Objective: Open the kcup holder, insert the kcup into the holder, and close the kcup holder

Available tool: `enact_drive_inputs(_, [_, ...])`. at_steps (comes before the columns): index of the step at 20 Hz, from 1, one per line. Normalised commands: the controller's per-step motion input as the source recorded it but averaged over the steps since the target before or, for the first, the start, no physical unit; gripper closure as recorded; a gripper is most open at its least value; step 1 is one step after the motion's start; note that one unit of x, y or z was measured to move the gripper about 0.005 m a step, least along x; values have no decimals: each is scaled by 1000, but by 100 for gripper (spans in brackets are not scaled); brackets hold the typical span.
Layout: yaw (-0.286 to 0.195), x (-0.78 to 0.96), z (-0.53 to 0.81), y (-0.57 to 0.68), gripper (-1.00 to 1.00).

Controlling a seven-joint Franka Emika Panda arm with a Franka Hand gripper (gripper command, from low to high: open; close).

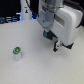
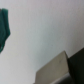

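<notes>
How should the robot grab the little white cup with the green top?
Probably from straight above. The kcup stands upright and alone on the white table, nothing touching it, so the claw could come down over the green top and pinch the white sides just below it. The pictures are too blurry to show a rim.

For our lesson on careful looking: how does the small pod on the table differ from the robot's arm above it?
The pod is small; the robot arm is far bigger. The pod has a green top on a white body; the arm is white and grey with a dark gripper below. The pod stands on the table; the arm hangs above it, toward the exterior view's right. Both are mostly white.
</notes>
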Motion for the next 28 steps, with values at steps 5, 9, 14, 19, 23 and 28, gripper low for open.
enact_drive_inputs(5, [-257,-54,20,-551,-100])
enact_drive_inputs(9, [-252,-80,23,-567,-100])
enact_drive_inputs(14, [-249,-269,9,-525,-100])
enact_drive_inputs(19, [-246,-325,-6,-526,-100])
enact_drive_inputs(23, [-242,-321,-34,-540,-100])
enact_drive_inputs(28, [-245,-318,-140,-544,-100])
